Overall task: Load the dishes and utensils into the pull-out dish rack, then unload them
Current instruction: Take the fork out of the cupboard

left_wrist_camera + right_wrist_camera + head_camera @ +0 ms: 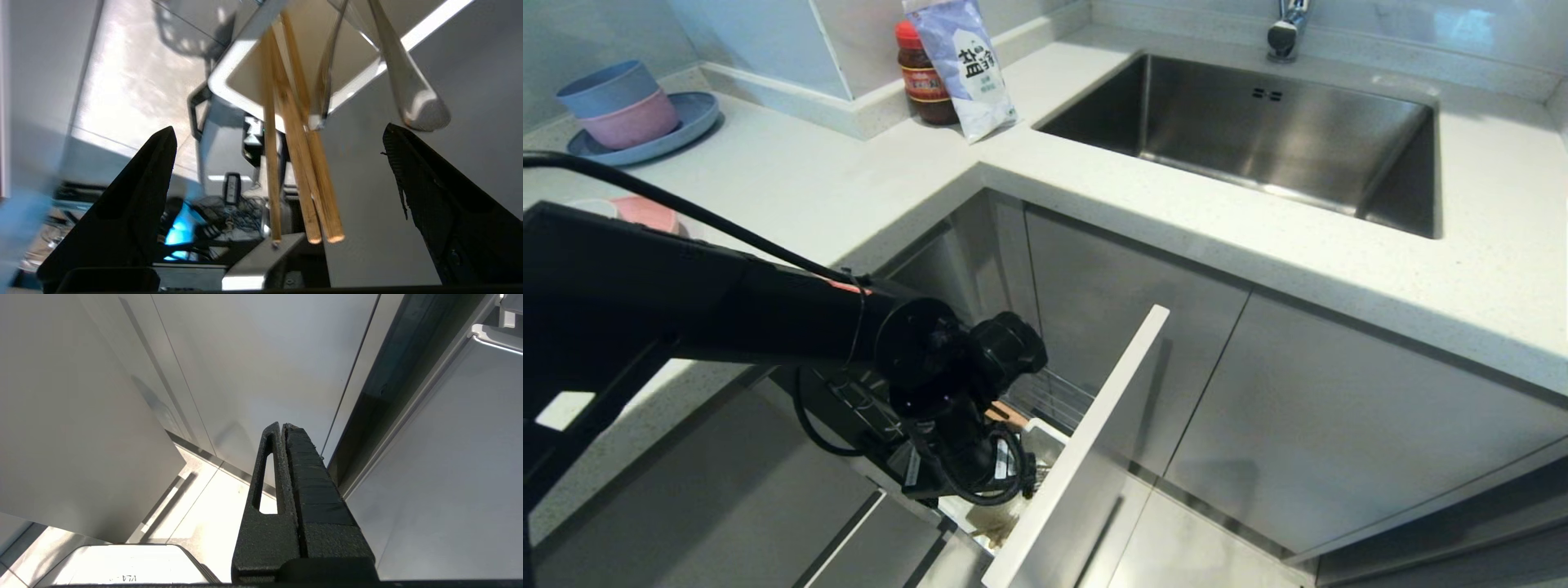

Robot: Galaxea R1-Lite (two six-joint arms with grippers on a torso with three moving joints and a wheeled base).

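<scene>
The left tool [278, 134] hangs over the pull-out dish rack [1058, 400], fingers spread wide and empty, the chopsticks [300, 163] and fork [408, 77] standing in the white cutlery cup [245, 77] between them. The right tool [284, 428] is pressed together, low beside the cabinet doors [253, 367]. Farther back, the blue plate [645, 214] lies on the counter [792, 180].

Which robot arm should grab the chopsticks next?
Left, probably. The left gripper is open with the chopsticks in the cutlery cup between its fingers. The right gripper is shut, down by the cabinet doors.
</scene>
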